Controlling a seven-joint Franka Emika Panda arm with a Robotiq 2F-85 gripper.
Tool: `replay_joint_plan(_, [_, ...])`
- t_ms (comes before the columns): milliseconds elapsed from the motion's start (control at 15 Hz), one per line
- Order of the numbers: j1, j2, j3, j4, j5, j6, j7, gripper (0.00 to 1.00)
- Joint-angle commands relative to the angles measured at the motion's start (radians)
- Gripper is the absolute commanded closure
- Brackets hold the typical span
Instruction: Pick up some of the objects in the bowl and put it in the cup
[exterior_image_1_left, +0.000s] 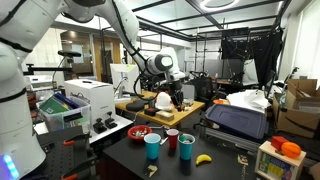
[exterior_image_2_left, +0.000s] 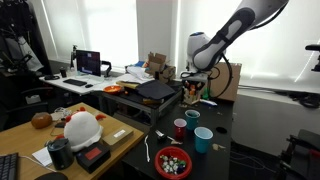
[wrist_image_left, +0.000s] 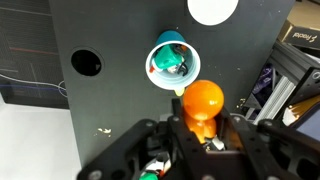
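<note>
- Gripping an orange piece (wrist_image_left: 203, 103), the claw (wrist_image_left: 205, 130) is pinched narrow around it.
- Its rounded end points toward the teal cup (wrist_image_left: 172, 62).
- Box (wrist_image_left: 300, 35) lettering too blurred to read.

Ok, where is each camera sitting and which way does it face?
An exterior view: close beside the arm, looking across the dark table at the red cup; arm and pincer show.
An exterior view: across the room, over a wooden desk, facing the table; arm and pincer show.
Wrist view: straight down on the teal cup; pincer shut on orange round thing.
Shared: both exterior views show the red bowl.
</note>
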Motion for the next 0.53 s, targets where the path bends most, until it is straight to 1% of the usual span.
replay_joint_plan(0, [-0.062, 0.090, 0.042, 0.142, 0.059, -0.068, 0.060, 0.92])
replay_joint_plan(267, [-0.088, 0.169, 0.055, 0.235, 0.093, -0.090, 0.101, 0.92])
replay_joint_plan(467, [-0.105, 0.207, 0.067, 0.277, 0.120, -0.113, 0.119, 0.92])
